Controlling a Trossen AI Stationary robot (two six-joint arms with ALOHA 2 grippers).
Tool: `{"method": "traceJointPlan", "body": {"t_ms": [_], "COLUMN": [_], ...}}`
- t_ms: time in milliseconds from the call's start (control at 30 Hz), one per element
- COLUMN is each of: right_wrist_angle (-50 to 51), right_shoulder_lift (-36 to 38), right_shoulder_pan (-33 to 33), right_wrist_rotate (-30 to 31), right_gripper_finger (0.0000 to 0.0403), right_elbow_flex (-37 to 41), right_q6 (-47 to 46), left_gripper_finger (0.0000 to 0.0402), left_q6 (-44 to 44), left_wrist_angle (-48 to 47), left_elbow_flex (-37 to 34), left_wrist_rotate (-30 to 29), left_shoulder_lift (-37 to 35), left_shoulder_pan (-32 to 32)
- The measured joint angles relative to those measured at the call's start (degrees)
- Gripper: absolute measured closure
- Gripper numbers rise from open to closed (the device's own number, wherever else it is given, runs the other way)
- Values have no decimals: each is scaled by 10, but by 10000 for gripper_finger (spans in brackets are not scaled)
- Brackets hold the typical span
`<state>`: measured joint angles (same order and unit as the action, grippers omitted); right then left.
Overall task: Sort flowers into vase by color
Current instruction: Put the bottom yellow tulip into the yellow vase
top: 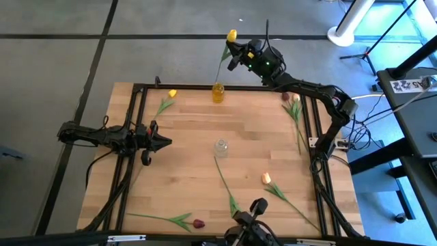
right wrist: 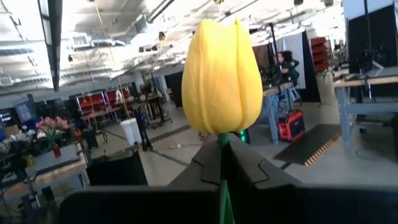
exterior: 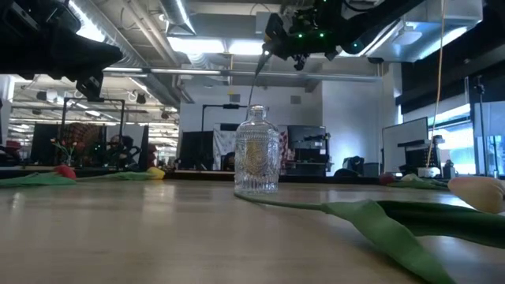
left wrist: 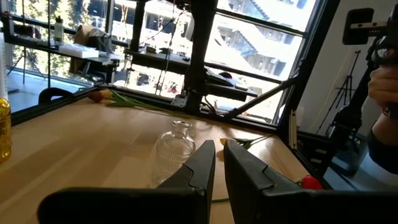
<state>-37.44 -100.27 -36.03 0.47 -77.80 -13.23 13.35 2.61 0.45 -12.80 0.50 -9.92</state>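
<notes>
**First yellow tulip lifted, most of the sorting ahead**

The yellow tulip (top: 232,35) hangs above the desk's far edge, its stem pinched between the fingers of the right gripper (top: 237,55), over the yellow vase (top: 218,92). The clear vase (top: 221,147) at mid-desk looks empty. Some six flowers lie scattered on the desk (top: 177,178). The left gripper (top: 164,142) waits at the left side, fingers nearly together, gripping nothing.

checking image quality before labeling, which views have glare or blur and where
Low view: ceiling lights glare; the near green stem is soft, the clear vase sharp. Left wrist view: bright windows, left hand dark. Right wrist view: yellow tulip held in the right hand, room behind hazy.
</notes>
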Motion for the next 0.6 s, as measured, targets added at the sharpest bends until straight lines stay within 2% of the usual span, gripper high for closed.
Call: {"method": "traceJointPlan", "body": {"t_ms": [200, 300, 433, 533, 600], "right_wrist_angle": [-2, 13, 4, -4, -4], "right_shoulder_lift": [0, 0, 2, 13, 16], "right_shoulder_pan": [0, 0, 0, 0, 1], "right_wrist_rotate": [0, 0, -8, -16, -16], "right_gripper_finger": [396, 396, 395, 398, 398], "right_elbow_flex": [0, 0, 0, 0, -1], "right_q6": [-4, -1, 0, 0, 0], "left_gripper_finger": [370, 370, 370, 370, 370], "left_q6": [15, -7, 1, 2, 8], "left_wrist_angle": [15, 19, 21, 22, 23], "left_elbow_flex": [0, 0, 0, 0, 0], "left_wrist_rotate": [2, -1, -49, -55, -88], "left_shoulder_lift": [0, 0, 0, 3, 7], "left_shoulder_pan": [0, 0, 0, 0, 1]}}
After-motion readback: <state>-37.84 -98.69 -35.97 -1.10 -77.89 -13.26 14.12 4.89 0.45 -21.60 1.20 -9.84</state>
